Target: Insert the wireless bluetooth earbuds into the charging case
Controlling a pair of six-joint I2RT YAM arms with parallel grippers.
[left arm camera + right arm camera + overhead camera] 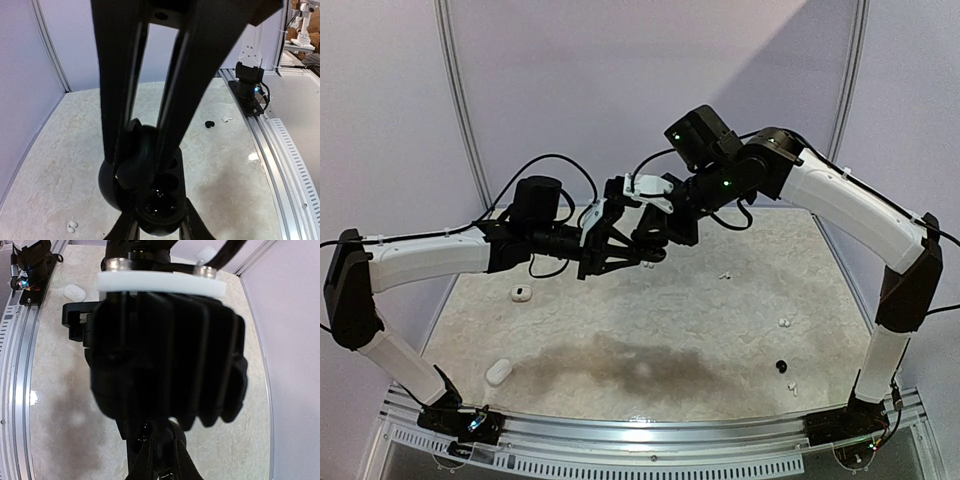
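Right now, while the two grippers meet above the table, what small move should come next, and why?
Probably ease the right gripper slowly a little closer to the black charging case, which the left gripper clamps in mid-air. The left wrist view shows the case open and the right fingers over its middle. I cannot tell whether a bud sits between them, so check that first.

Black charging case [161, 206], beige marbled table [720, 330]
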